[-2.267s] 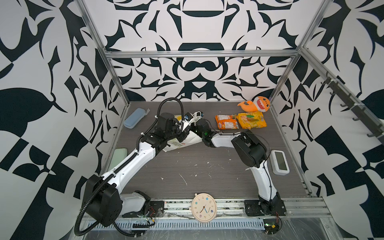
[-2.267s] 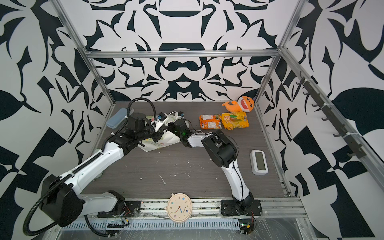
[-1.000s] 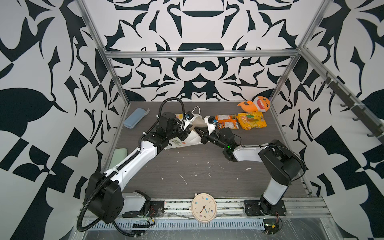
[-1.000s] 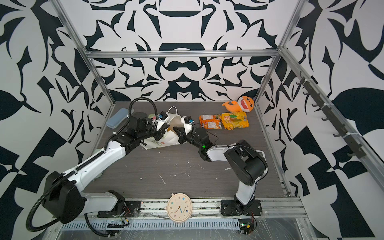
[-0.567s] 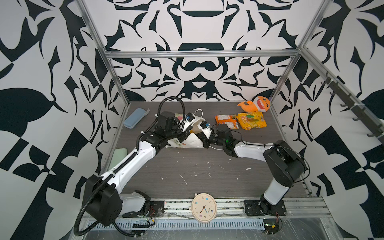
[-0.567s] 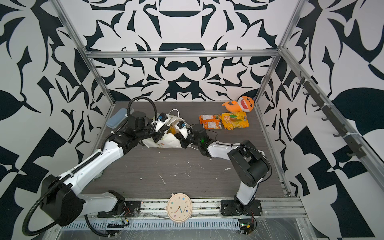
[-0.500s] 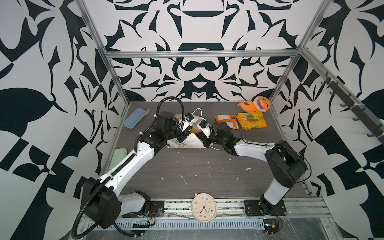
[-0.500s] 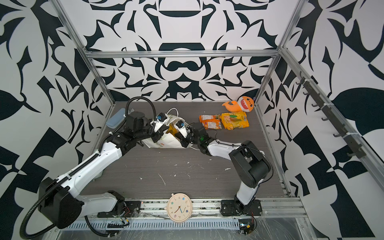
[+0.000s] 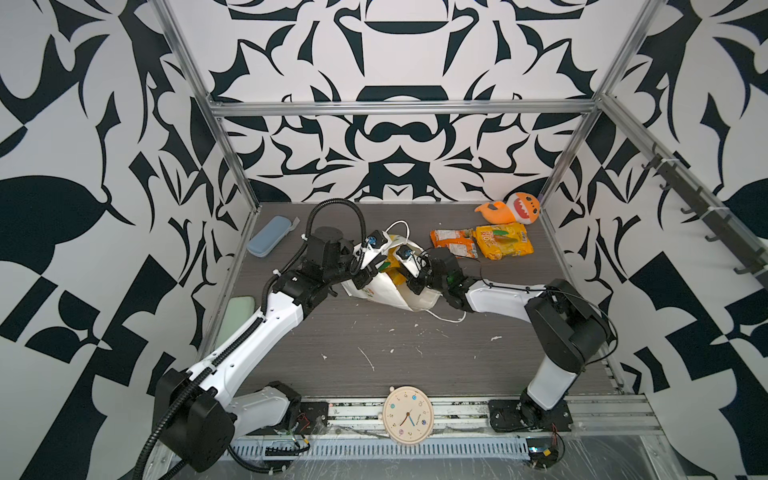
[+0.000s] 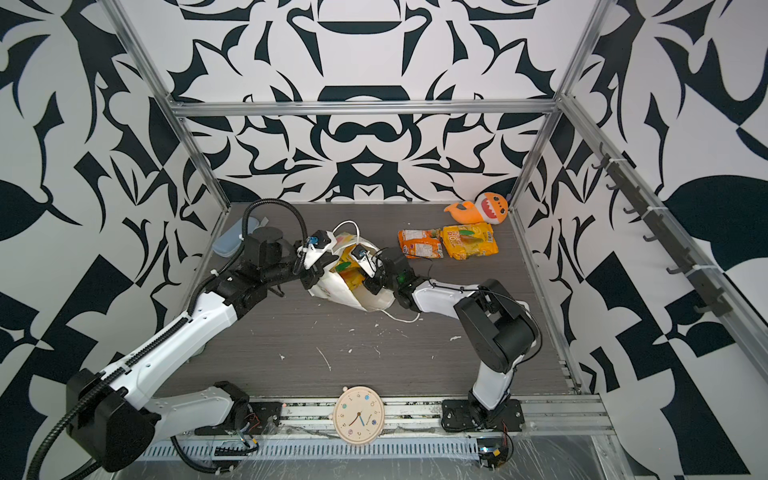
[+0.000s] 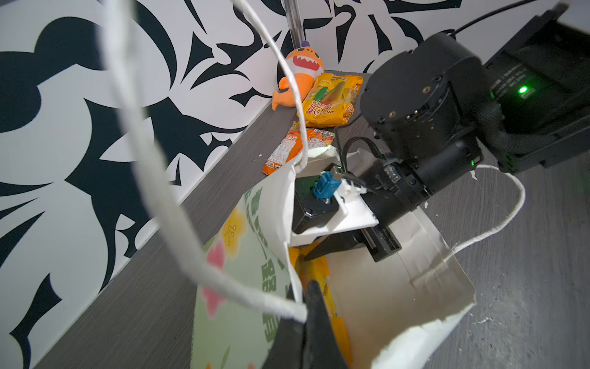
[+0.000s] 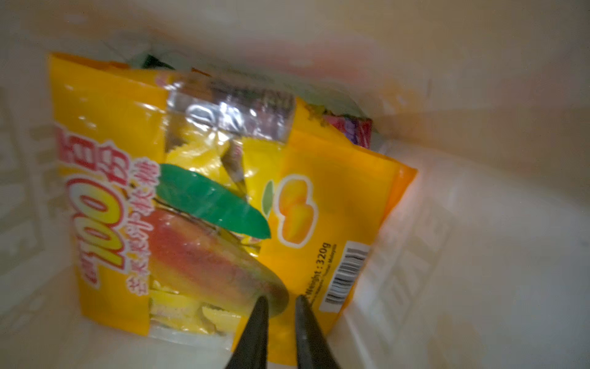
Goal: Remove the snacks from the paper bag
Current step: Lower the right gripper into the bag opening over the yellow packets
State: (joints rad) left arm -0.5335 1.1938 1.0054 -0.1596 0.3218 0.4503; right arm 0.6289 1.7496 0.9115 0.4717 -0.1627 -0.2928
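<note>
The white paper bag (image 9: 384, 293) (image 10: 332, 289) lies tipped on the table, mouth toward the right arm. My left gripper (image 11: 305, 289) is shut on the bag's rim beside a cord handle (image 11: 159, 191) and holds the mouth up. My right gripper (image 12: 281, 300) is inside the bag, open by a narrow gap, with nothing between its fingers. Its tips hover over a yellow mango snack packet (image 12: 198, 207). A purple-red packet (image 12: 360, 131) peeks out behind that one. Outside the bag lie an orange packet (image 9: 453, 245) and a yellow packet (image 9: 503, 241).
An orange plush shark (image 9: 511, 210) sits in the back right corner. A light-blue case (image 9: 266, 237) lies at the back left, a pale green pad (image 9: 239, 309) by the left edge. A round clock (image 9: 408, 415) rests on the front rail.
My right gripper has shifted to the right at the bag's mouth and its jaws have parted a little. The left gripper keeps its hold on the rim.
</note>
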